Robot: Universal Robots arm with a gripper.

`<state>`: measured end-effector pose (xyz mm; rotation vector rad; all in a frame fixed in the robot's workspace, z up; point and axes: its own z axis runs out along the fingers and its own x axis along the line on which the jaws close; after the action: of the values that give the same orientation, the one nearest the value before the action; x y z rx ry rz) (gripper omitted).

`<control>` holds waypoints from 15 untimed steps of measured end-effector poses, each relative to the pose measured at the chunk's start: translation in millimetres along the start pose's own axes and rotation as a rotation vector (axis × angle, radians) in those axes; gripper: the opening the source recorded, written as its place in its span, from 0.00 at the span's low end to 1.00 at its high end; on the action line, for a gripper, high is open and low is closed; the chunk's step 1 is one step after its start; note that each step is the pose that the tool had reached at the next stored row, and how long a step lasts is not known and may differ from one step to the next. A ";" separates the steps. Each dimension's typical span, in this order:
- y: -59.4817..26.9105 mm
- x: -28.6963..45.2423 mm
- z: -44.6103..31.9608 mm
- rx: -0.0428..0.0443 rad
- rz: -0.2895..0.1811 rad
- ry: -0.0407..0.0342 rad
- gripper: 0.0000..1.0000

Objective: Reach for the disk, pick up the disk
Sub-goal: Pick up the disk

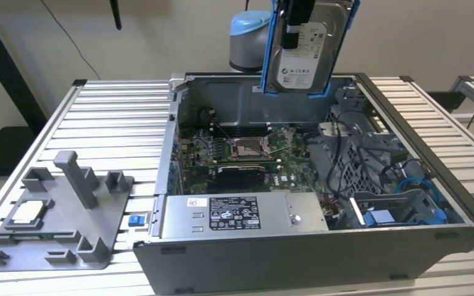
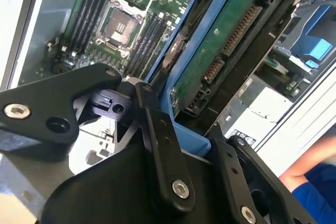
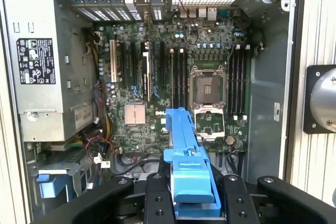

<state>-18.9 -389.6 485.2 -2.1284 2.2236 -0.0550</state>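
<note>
Disk [image 1: 305, 52]: in the exterior view it is seen lifted clear above the open computer case [image 1: 434, 185], hanging upright with its white label facing the camera and its blue carrier bracket [image 1: 266, 55] framing both long edges
Gripper, exterior view: black fingers [image 1: 296, 24] are seen closed against the upper part of the disk, at the frame's top edge
Case, exterior view: laid on its side on a slatted metal table [image 1: 113, 117]; motherboard [image 1: 245, 151], grey power supply [image 1: 237, 213] and blue drive bay parts [image 1: 402, 213] are exposed inside
Grey fixture [image 1: 56, 216]: placed on the table toward the exterior view's left, well apart from the disk; a small white-topped square chip [image 1: 28, 211] is seated on it
Small blue latch [image 1: 136, 219]: sticking out from the case's left side, toward the fixture
Disk, second wrist view [image 2: 226, 51]: green circuit board side and connector edge are shown, held tilted inside the blue carrier; the motherboard [image 2: 115, 24] lies far beneath
Gripper, second wrist view [image 2: 184, 135]: black finger links [image 2: 160, 140] are clamped on the carrier's end, so the disk is grasped
Person: an arm and blue clothing [image 2: 315, 177] are seen beyond the case edge
Disk, first wrist view [image 3: 191, 166]: seen edge-on as a blue strip held between the black fingers [image 3: 157, 203], above the motherboard [image 3: 173, 77]
</note>
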 end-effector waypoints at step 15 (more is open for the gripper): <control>-0.4 8.5 -0.1 0.0000 0.000 0.0001 0.00</control>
<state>-18.9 -398.1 485.1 -2.1285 2.2236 -0.0551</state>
